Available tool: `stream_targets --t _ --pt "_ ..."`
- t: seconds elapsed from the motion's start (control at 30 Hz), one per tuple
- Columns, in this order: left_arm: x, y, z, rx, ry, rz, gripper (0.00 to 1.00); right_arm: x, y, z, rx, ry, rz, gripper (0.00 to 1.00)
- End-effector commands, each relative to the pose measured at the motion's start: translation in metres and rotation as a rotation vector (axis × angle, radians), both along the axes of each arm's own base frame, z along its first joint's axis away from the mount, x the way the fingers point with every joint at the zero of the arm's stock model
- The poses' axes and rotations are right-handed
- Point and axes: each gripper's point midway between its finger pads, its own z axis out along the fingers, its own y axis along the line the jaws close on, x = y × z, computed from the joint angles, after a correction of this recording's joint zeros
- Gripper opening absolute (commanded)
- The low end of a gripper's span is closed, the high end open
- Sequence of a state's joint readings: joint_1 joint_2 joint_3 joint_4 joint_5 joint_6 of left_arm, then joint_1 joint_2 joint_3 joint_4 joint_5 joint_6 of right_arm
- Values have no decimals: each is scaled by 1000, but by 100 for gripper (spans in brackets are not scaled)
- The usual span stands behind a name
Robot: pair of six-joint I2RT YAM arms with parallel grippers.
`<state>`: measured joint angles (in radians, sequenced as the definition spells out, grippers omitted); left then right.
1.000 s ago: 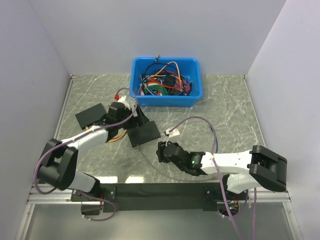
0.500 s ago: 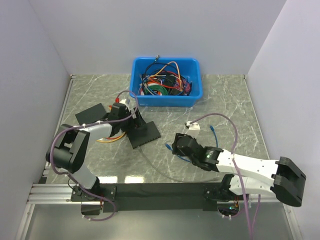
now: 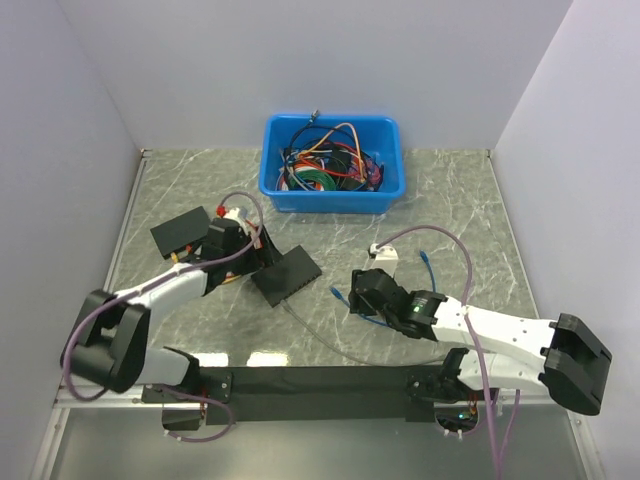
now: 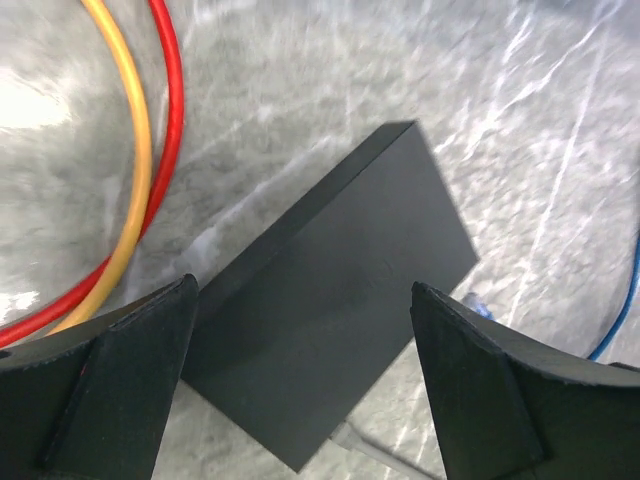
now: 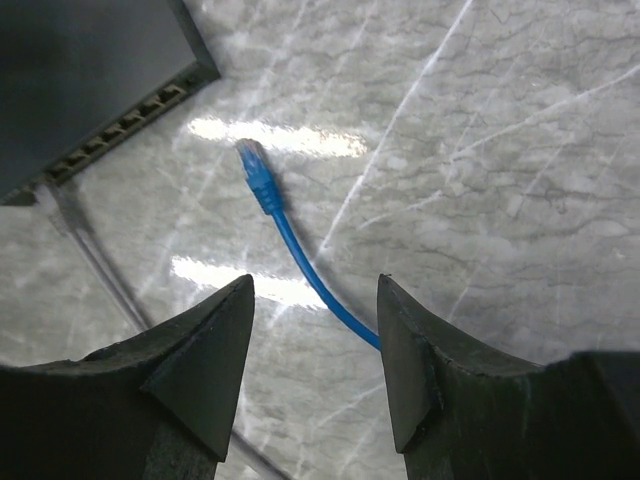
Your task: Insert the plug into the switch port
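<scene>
So, the plug (image 5: pixel 252 162) is seen lying flat on the marble table (image 3: pixel 460 200), not seated in anything. Its clear tip is pointed towards the switch (image 5: pixel 80 70), but a strip of bare marble separates the two. The switch port (image 5: pixel 125 125) row is visible along the narrow edge facing the plug, and every socket that can be made out looks unoccupied. A thin grey lead (image 5: pixel 90 260) is seen running away from that same edge.

The blue cable (image 5: pixel 310 280) is trailed back from the plug and passes under the right gripper (image 5: pixel 315 300), where it is lost behind one finger. That gripper is held above the table with its jaws parted and nothing clamped between them. The cable is just on the marble below.

Over on the other side, the left gripper (image 4: pixel 302 290) is spread wide above the switch, with the flat black top framed between both fingers (image 4: pixel 130 380). Whether the box is actually touched can't be told. A red cable (image 4: pixel 170 150) and an orange cable (image 4: pixel 135 150) are curved side by side on the table next to the switch.

From the top view, a second black box (image 3: pixel 180 232) is found left of the left arm. A blue bin (image 3: pixel 330 205) stuffed with tangled wires is parked at the back.
</scene>
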<state>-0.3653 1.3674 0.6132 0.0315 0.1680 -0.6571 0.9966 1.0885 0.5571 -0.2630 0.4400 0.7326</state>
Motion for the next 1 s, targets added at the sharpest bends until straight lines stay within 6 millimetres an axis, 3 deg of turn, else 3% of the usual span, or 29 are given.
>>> stream_targets --t 0.0,0.07,0.1,0.13,0.2,0.23,0.37,0.4,0.43,0.47,0.53,0.67,0.8,0.97 --pt "14 7 38 5 -110 57 93 9 2 16 -18 -25 9 59" --pt "15 15 54 -1 -163 105 94 9 4 14 -30 -13 29 59" --pt "8 19 51 1 -141 121 94 10 6 15 -28 -12 39 58" --pt "5 21 65 -14 -176 131 93 11 6 12 -43 -4 51 58" --pt "-4 29 68 1 -162 158 92 11 11 10 -44 12 77 57" --pt "-9 31 85 -17 -193 163 90 12 14 7 -56 26 96 57" --pt "-30 38 108 -4 -200 169 91 15 21 -2 -98 55 132 55" --pt "-33 35 122 -17 -209 149 91 18 27 1 -95 53 143 54" --pt "-42 39 121 4 -174 145 89 19 29 -4 -114 65 147 54" --pt "-44 39 136 9 -194 131 89 22 33 -2 -108 62 150 53" --pt "-49 46 147 42 -220 128 91 24 38 -8 -122 77 161 53" --pt "-47 75 146 178 -248 200 95 32 51 -16 -138 94 170 52" --pt "-49 51 148 101 -265 90 94 34 55 -36 -175 138 166 51" --pt "-49 60 152 110 -286 119 96 31 56 -61 -204 188 164 50"
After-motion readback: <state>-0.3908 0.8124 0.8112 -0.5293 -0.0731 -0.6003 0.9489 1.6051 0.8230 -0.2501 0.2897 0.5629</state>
